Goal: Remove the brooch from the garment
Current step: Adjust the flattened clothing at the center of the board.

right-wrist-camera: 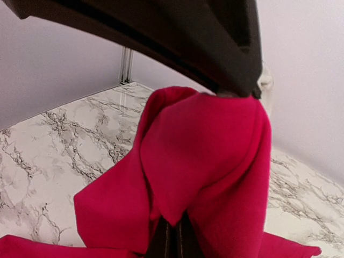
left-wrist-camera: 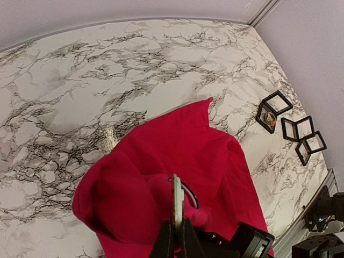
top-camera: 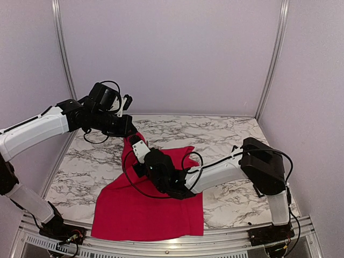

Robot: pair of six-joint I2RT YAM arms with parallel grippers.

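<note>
Marble table (top-camera: pixel 226 134): far and right areas open. Red T-shirt (top-camera: pixel 145 215) lies at the near edge, left of centre, with its far part lifted. Left hand (top-camera: pixel 129 134) is clamped on the peak. Right hand (top-camera: pixel 138 146) is pinched shut on a fold just below. Small black frames (left-wrist-camera: pixel 293 126) sit near right.

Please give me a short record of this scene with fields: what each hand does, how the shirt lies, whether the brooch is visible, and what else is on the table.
left hand: shut on the shirt, holds one part of it above the table
right hand: shut on a fold of the raised cloth, below the left hand
shirt: red; one part raised, the rest lies on the table towards the near edge
brooch: cannot be made out in any view
table: marble pattern
other things: small black frames on the table, apart from the shirt
</note>
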